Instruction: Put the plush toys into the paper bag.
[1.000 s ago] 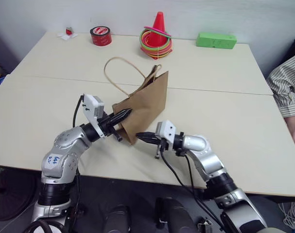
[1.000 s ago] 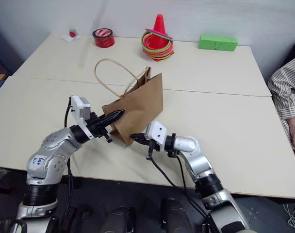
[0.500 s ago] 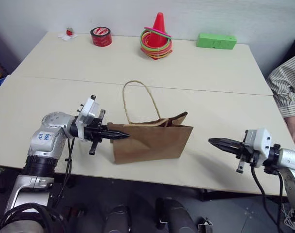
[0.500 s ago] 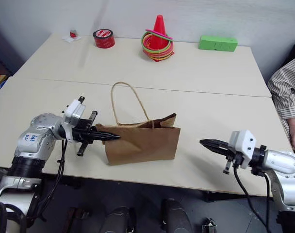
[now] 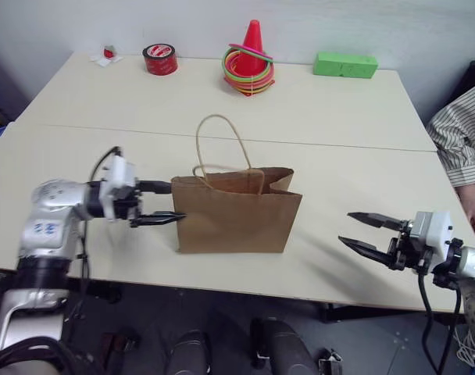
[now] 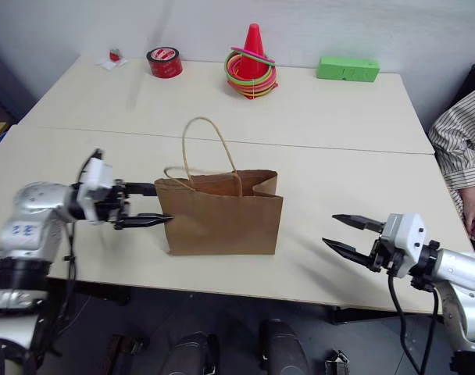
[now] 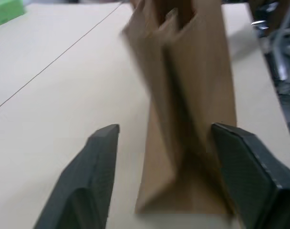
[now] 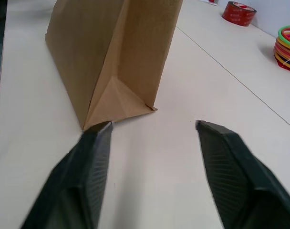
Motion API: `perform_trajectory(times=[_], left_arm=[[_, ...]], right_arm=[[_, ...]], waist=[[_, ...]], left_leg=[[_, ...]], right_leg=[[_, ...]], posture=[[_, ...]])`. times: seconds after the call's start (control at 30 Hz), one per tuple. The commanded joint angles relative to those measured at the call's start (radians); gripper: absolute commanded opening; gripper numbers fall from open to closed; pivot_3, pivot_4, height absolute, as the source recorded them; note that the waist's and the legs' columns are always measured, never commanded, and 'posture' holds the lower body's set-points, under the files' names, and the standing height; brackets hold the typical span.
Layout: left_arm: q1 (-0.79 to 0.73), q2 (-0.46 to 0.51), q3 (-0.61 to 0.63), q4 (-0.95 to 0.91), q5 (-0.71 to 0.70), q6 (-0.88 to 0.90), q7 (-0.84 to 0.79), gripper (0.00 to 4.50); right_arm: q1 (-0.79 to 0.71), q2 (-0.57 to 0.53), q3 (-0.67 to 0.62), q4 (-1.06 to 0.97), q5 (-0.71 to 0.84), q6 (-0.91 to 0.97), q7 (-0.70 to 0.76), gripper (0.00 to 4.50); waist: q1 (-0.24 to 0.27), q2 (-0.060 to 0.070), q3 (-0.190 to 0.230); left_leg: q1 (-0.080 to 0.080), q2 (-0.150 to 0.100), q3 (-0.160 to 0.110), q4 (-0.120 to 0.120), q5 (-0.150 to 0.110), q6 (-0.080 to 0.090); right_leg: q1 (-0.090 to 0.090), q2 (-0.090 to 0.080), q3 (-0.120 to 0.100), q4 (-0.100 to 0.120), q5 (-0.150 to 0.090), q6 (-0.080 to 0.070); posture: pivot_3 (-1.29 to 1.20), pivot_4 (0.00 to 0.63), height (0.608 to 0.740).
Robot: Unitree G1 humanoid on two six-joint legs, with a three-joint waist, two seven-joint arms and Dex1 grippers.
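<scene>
The paper bag (image 5: 236, 217) stands upright near the front edge of the pale worktop (image 5: 355, 148). The left hand (image 5: 161, 203), fingers apart, sits just beside its left end. The right hand (image 5: 366, 233), fingers apart, hovers well apart from it. At the far edge, by the white wall: a red tape roll (image 5: 159, 58), a ringed cone (image 5: 251, 48), a green block (image 5: 345, 65).

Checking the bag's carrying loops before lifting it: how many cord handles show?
2: one handle stands upright above the paper bag; the other handle droops across its open mouth.

One paper bag (image 5: 237, 223), one red tape roll (image 5: 160, 58), one cone (image 5: 253, 48) with rings, one green block (image 5: 345, 65), two grippers.
</scene>
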Motion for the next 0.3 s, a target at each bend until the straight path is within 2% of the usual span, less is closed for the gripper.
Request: perform_trajectory(times=[0.03, 0.07, 0.3], left_arm=[[0.102, 0.043, 0.121, -0.048, -0.026, 0.007, 0.052, 4.48], [0.138, 0.050, 0.152, -0.050, -0.025, -0.006, 0.065, 4.50], [0.291, 0.094, 0.263, -0.098, -0.008, -0.084, 0.102, 4.50]], right_arm=[[-0.053, -0.056, -0.027, 0.049, 0.017, -0.013, 0.067, 4.19], [-0.075, -0.071, -0.028, 0.077, 0.016, -0.015, 0.088, 4.47], [-0.181, -0.132, 0.012, 0.230, -0.005, -0.043, 0.232, 4.47]], waist=[[0.001, 0.000, 0.000], [0.001, 0.000, 0.000], [0.006, 0.000, 0.000]], left_leg=[[0.000, 0.000, 0.000, 0.000, 0.000, 0.001], [0.000, -0.001, 0.000, 0.000, -0.001, 0.002], [-0.001, -0.001, -0.001, 0.000, -0.002, 0.003]], right_leg=[[0.000, 0.000, 0.000, 0.000, 0.000, 0.000], [0.000, -0.001, 0.000, 0.000, 0.000, 0.000], [0.000, -0.003, -0.002, -0.001, 0.000, 0.000]], posture=[[0.00, 0.150, 0.740], [0.00, 0.150, 0.740], [0.00, 0.150, 0.740]])
